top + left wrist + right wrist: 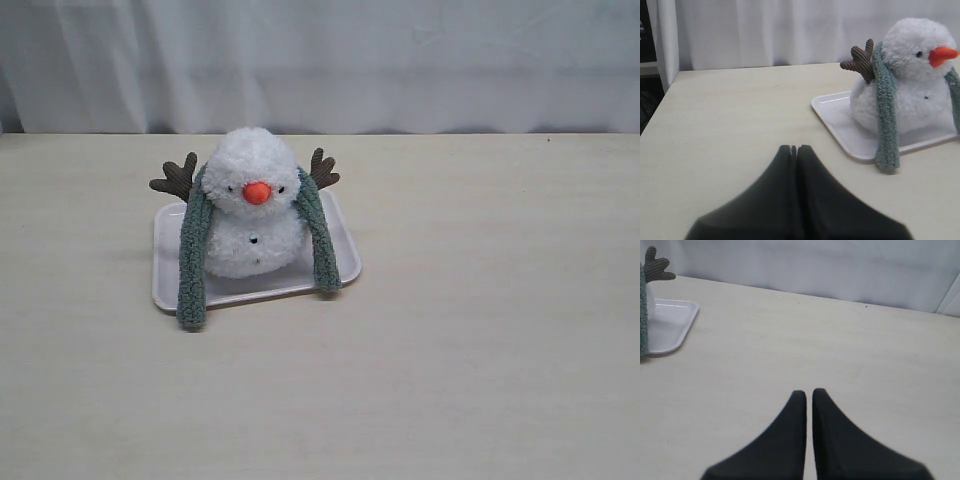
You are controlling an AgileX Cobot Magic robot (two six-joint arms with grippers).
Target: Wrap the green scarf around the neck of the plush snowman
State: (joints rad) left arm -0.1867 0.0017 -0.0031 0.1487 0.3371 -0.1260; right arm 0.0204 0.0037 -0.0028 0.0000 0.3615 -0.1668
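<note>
Fluffy plush snowman (250,215), fuzzy knitted scarf (192,262), glossy tray (345,255)

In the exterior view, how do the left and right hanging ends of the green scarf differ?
The left end reaches lower in the view than the right end. The left end's tip lies past the tray's front rim, on the table; the right end's tip stops about at the rim. Shared: both hang down from the plush snowman's neck, one on each side, uncrossed.
</note>
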